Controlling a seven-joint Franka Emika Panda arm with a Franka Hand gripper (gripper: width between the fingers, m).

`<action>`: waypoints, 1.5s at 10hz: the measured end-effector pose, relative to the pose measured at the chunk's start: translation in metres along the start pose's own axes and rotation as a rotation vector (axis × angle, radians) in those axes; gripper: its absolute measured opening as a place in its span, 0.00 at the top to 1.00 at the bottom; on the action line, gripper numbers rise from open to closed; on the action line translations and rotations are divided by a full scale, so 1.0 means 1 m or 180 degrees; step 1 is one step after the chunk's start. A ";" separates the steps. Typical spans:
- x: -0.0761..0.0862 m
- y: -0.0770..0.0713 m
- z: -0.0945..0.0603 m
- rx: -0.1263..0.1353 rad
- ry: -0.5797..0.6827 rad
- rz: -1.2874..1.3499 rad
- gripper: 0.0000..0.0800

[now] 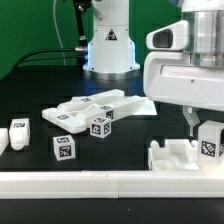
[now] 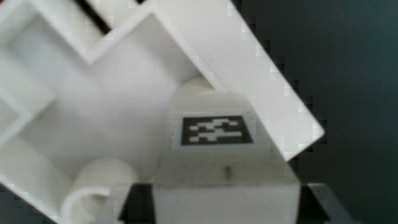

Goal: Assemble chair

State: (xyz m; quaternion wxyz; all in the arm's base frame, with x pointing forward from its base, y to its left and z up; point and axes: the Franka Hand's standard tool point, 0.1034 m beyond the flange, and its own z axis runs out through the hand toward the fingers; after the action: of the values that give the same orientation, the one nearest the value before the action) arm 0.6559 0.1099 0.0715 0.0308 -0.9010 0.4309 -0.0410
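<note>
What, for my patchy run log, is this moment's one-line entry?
step: chair grasp | gripper: jaws either side of tagged block, grip unconfirmed | other chair pieces: loose on table

Bright, even light bleached the white chair parts (image 1: 95, 108) against the black worktop (image 1: 30, 95), and the glossy arm (image 1: 185, 75) showed glare. The wrist view was soft and blurred, its tagged block (image 2: 125, 120) shaded pale grey in places.

Black tabletop (image 1: 30, 100), green backdrop (image 1: 25, 25) behind its far edge, long white border rail (image 1: 60, 184) along near edge.
</note>
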 end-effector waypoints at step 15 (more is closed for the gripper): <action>-0.007 0.001 0.000 0.0157 -0.0129 0.0513 0.19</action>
State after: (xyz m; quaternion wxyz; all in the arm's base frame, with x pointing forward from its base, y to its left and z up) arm 0.6505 0.1146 0.0709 0.0648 -0.8629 0.5002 -0.0307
